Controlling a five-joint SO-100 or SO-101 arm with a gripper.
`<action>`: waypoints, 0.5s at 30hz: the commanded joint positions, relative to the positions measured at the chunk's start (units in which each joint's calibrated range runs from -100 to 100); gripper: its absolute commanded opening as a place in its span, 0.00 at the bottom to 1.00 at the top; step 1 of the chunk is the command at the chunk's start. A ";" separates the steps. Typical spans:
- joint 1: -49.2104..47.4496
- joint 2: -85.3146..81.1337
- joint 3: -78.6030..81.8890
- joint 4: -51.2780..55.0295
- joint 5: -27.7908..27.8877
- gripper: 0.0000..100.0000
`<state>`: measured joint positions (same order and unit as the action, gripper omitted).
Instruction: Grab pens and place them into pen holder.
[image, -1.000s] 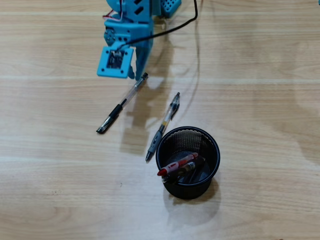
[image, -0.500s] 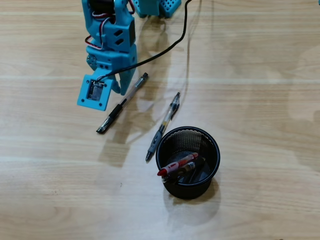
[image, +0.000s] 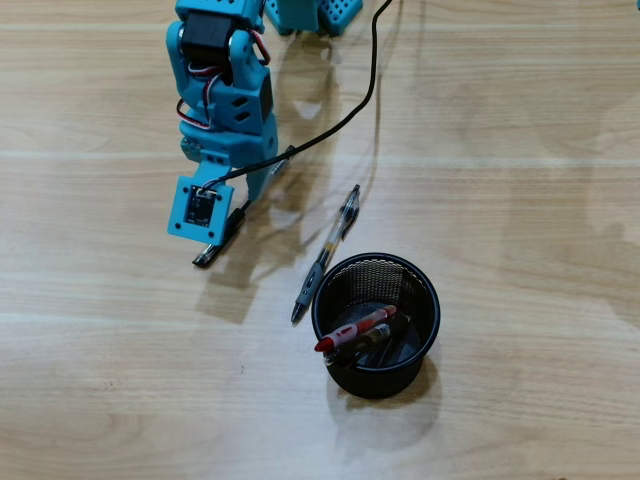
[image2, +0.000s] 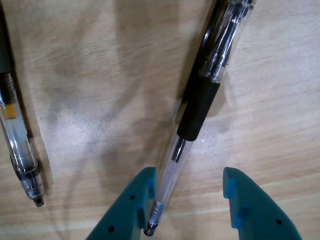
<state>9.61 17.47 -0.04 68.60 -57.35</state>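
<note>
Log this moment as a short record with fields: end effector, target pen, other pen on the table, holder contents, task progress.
end effector: open, low over the table, fingers either side of the target pen
target pen: clear pen with black grip, lying flat on the wooden table, not yet gripped
other pen on table: grey-sleeved pen, lying beside the pen holder
holder contents: pen holder upright, with a red pen and at least one more pen inside
task progress: two pens left on the table
</note>
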 joint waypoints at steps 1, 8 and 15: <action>0.51 1.05 -3.43 -2.26 0.18 0.15; -0.03 5.33 -3.43 -5.36 0.18 0.15; 0.42 8.44 -3.43 -5.36 0.18 0.14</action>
<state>9.52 25.28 -1.02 64.01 -57.35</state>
